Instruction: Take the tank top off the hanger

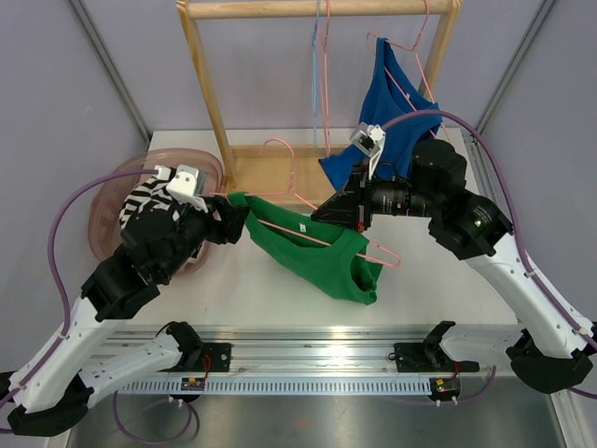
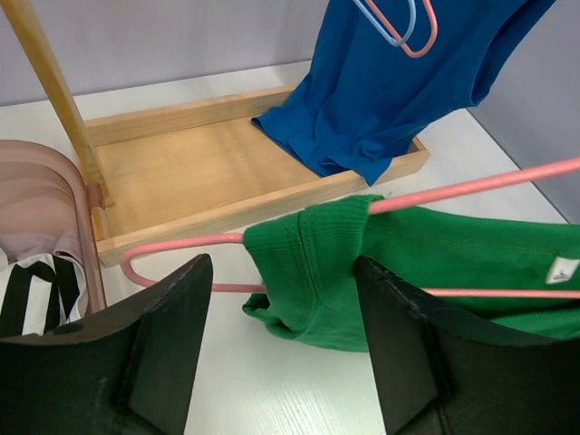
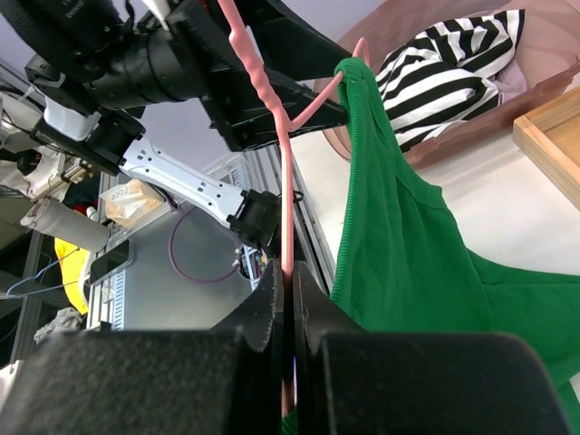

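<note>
Pink wire is sitting pinched in my right gripper (image 3: pixel 288 283). It is clamping tight on the thin, kinked pink hanger (image 3: pixel 285 181), no gap showing. My left gripper (image 2: pixel 283 285) is gaping wide, its black fingers (image 2: pixel 163 344) straddling the ribbed shoulder strap of the green tank top (image 1: pixel 326 259). The top is draping on the hanger between my grippers, its lower edge sagging toward the white table (image 1: pixel 270 299). Beyond them, a blue garment (image 1: pixel 387 103) is hanging over the wooden tray (image 2: pixel 181 163).

Green tank top (image 1: pixel 326 261) on pink hanger (image 2: pixel 471 186)
</note>
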You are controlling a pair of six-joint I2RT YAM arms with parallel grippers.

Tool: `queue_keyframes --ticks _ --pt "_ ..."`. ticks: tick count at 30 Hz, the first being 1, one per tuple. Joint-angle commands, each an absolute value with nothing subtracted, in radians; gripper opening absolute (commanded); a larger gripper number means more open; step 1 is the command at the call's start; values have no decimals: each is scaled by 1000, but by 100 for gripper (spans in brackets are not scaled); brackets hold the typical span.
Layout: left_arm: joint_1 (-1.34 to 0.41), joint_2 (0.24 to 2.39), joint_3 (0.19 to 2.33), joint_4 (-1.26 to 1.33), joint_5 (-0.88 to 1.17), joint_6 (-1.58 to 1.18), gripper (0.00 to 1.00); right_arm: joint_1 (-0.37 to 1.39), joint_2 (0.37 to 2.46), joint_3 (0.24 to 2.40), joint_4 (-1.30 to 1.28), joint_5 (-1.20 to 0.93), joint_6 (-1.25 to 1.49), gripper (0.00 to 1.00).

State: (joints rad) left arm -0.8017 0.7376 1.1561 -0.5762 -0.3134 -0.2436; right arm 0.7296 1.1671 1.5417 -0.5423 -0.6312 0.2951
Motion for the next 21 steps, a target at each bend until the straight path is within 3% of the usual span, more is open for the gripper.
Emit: queue_keyframes --ticks 1,5,6,12,14,21 --pt "-807 772 1155 -503 -367 -245 63 744 1112 1537 -445 -652 305 0" --pt "-807 787 1144 -488 -397 -252 58 744 1080 1529 -454 -641 302 0" --pt "-807 788 1144 -489 -403 -255 49 744 1077 1529 -463 -638 290 0" --pt "-807 767 1141 -495 -501 -287 20 744 1060 1516 -549 -566 226 0" --pt "-807 761 1147 -515 -547 -313 1 744 1045 1496 -563 -548 218 0" --pt "-805 744 1178 -643 -837 -414 0 744 950 1408 -627 -621 100 0"
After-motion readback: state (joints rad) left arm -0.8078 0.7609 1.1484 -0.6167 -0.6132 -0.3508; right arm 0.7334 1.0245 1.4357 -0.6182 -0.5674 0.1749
